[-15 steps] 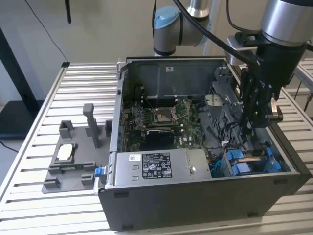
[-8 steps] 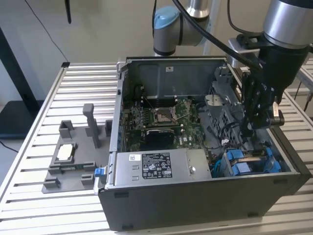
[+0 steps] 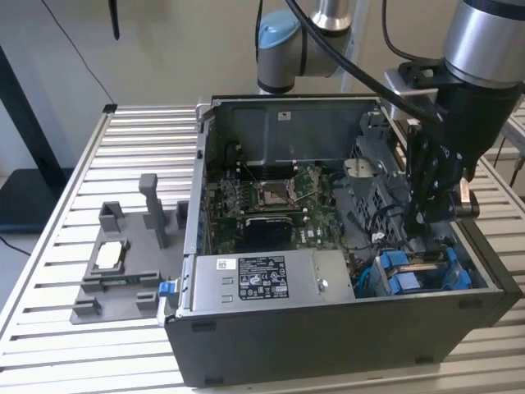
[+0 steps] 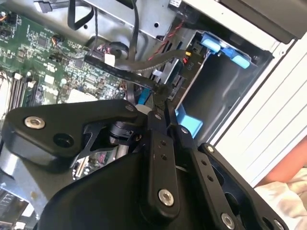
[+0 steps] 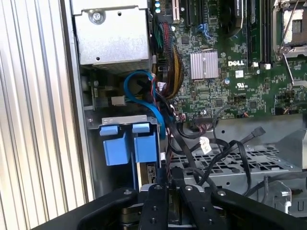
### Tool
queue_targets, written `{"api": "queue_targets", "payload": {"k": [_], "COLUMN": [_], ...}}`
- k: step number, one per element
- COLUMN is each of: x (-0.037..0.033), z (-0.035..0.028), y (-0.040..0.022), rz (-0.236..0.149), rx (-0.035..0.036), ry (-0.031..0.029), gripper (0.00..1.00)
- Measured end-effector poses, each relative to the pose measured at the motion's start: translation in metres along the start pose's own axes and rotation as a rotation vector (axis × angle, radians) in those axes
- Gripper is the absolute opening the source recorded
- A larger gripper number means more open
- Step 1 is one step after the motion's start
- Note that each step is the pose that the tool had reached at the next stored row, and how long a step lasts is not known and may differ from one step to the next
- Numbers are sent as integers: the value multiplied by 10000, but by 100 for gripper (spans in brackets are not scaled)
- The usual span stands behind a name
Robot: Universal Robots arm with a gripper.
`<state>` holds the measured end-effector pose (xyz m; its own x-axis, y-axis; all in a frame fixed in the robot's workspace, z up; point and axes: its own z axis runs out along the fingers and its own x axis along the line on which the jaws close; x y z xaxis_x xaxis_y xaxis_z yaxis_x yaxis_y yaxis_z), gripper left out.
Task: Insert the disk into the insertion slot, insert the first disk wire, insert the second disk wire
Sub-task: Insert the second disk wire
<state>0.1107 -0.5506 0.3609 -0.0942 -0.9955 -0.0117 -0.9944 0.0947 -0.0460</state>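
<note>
gripper [image 3: 417,236]: found inside the pc case [image 3: 328,345], beyond the power supply [image 3: 262,279] on the exterior view's right, directly above the disk.
fingers [image 4: 158,143]: drawn almost together, with only a thin gap left; the end of a black wire [image 4: 129,73] is pinched between the tips in the second wrist view.
black wire: a flat dark cable, led from the fingertips out over the motherboard [image 3: 271,201].
disk [image 5: 129,146]: seated in the insertion slot [image 5: 122,120], with its blue carrier tabs left standing out at the opening; found just beside the power supply, on the exterior view's right of it [image 3: 410,275].
insertion slot: a grey sheet-metal cage set next to the power supply, with a looped blue cable [image 5: 126,88] seen between the two.
motherboard: a green board laid flat in the case behind the power supply.
pc case: dark, opened on top, placed on a slatted table [image 3: 49,328].
grey fixture [image 3: 123,263]: placed on the table outside the case, on the exterior view's left of the power supply.
</note>
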Motion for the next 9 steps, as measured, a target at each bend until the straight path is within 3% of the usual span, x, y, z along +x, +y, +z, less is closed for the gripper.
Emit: {"api": "queue_targets", "payload": {"k": [3,5,7,9], "x": [23,54,88,113], "z": [9,13,15,18], "y": [27,43,57,72], "rz": [-6,-9,-11,-16], "rx": [3,44,137,292], "ry": [9,3,-5,-20], "gripper": [16,16,16,16]}}
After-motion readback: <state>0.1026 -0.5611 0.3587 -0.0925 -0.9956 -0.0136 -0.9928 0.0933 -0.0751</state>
